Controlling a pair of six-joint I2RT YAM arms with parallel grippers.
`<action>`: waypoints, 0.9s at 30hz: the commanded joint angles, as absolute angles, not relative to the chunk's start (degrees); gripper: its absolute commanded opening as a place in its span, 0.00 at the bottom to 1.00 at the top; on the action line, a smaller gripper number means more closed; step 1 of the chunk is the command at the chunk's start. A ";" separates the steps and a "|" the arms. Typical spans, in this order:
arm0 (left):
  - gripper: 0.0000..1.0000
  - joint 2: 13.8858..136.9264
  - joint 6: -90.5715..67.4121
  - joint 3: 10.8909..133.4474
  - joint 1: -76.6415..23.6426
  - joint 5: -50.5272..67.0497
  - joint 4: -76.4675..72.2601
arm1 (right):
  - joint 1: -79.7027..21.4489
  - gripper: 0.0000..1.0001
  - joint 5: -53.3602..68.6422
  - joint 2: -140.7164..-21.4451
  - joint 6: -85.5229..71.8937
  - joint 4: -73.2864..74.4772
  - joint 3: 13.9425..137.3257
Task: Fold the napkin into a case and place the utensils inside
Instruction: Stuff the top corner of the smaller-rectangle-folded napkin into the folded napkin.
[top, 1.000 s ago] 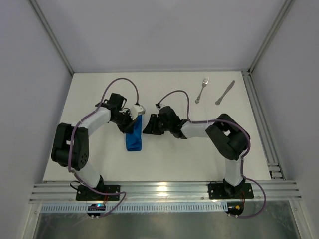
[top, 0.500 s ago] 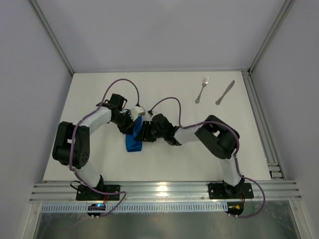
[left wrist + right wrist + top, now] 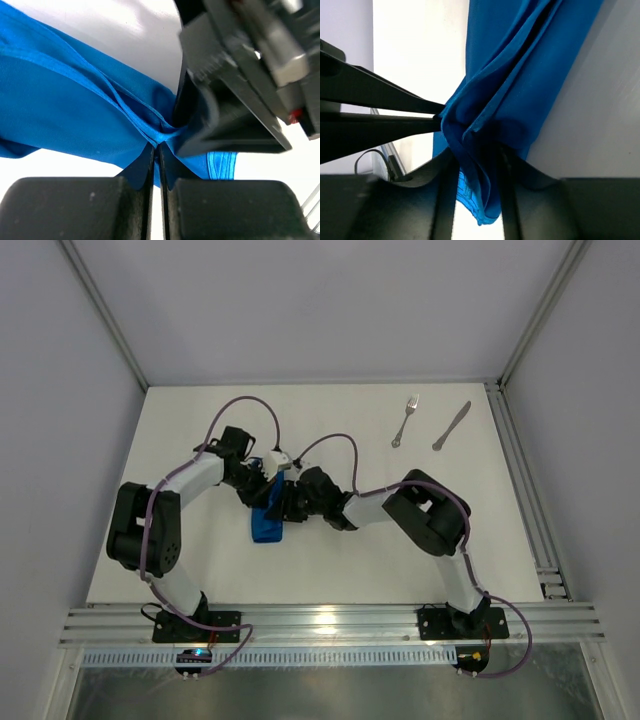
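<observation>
Folding step in hand, by the look of it: napkin (image 3: 268, 525) bunched into a narrow blue strip left of centre on the worktop (image 3: 350, 560), not yet a tidy case. Left pincer (image 3: 157, 150) closed tight on a thin edge of the cloth near the middle of the strip's length. Right pincer (image 3: 477, 167) at a middling gap, still closing around a thick bundle of folds, nearly tip to tip with the left. Fork (image 3: 404, 421) and knife (image 3: 451, 426) lying near each other but apart, toward the far right corner, well away from the cloth.

Next, probably: laying the gripped layers over and flattening the fold, with both pincers holding and not dragging the whole strip. After that, opening a pocket before fetching the cutlery.

Against a second ago: right arm swung leftward, its pincer then just beside the strip, now onto it and meeting the left. Left arm, strip, fork and knife much as before.
</observation>
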State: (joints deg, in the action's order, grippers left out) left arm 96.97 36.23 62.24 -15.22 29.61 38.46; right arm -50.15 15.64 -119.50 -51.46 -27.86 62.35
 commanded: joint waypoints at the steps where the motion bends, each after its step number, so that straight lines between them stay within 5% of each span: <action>1: 0.04 97.82 35.51 64.07 -15.12 32.61 39.02 | -50.54 0.31 14.68 -121.90 -51.15 -31.02 63.55; 5: 0.15 97.82 35.86 63.90 -15.03 32.17 39.20 | -50.36 0.10 14.59 -121.99 -50.71 -35.41 62.32; 7: 0.29 97.56 36.12 64.16 -14.85 32.52 39.55 | -50.45 0.05 14.76 -121.99 -50.28 -36.30 62.23; 12: 0.52 95.37 37.08 65.92 -13.36 34.37 44.46 | -50.45 0.04 14.94 -121.73 -49.75 -40.77 61.35; 25: 0.70 90.09 36.91 56.78 -13.27 26.01 38.86 | -50.89 0.04 12.14 -120.76 -49.13 -49.65 60.47; 27: 0.79 91.05 36.83 56.34 -13.36 26.80 38.24 | -51.24 0.04 11.60 -120.85 -48.87 -49.83 60.90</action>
State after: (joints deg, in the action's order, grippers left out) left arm 90.37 36.62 57.19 -13.10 26.55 41.56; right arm -50.46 14.33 -121.67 -50.26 -43.90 59.99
